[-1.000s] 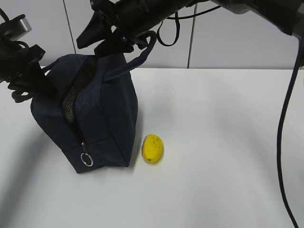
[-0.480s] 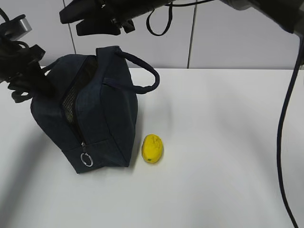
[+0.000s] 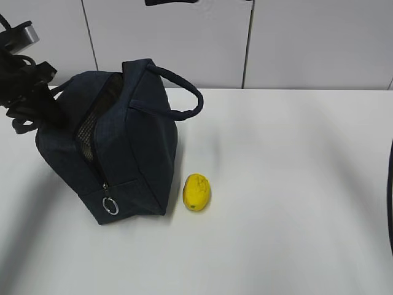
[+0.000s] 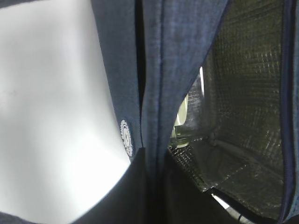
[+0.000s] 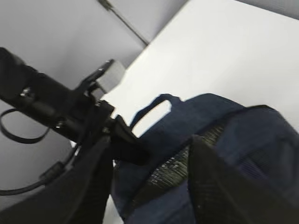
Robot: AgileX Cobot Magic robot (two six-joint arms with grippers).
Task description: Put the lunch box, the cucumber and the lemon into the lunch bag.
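The dark navy lunch bag [image 3: 132, 147] stands on the white table with its top zipper open and its silver lining showing. My left gripper [image 4: 156, 186] is shut on the bag's left opening edge, next to the white logo [image 4: 126, 137]. Inside the bag, a bit of the clear lunch box [image 4: 180, 126] shows. The yellow lemon [image 3: 196, 192] lies on the table just right of the bag. My right gripper [image 5: 149, 186] is open and empty, high above the bag [image 5: 224, 154]; only a dark sliver [image 3: 172, 2] of it shows in the exterior view. The cucumber is not visible.
The bag's right handle [image 3: 184, 92] hangs loose over its right side. The metal ring pull [image 3: 110, 206] hangs at the bag's near end. A white panelled wall [image 3: 295, 43] stands behind the table. The left arm [image 3: 24, 80] is at the far left.
My right gripper has let go of the bag's right handle and risen almost out of the exterior view. The handle dropped to the bag's side. The left gripper and lemon stayed put.
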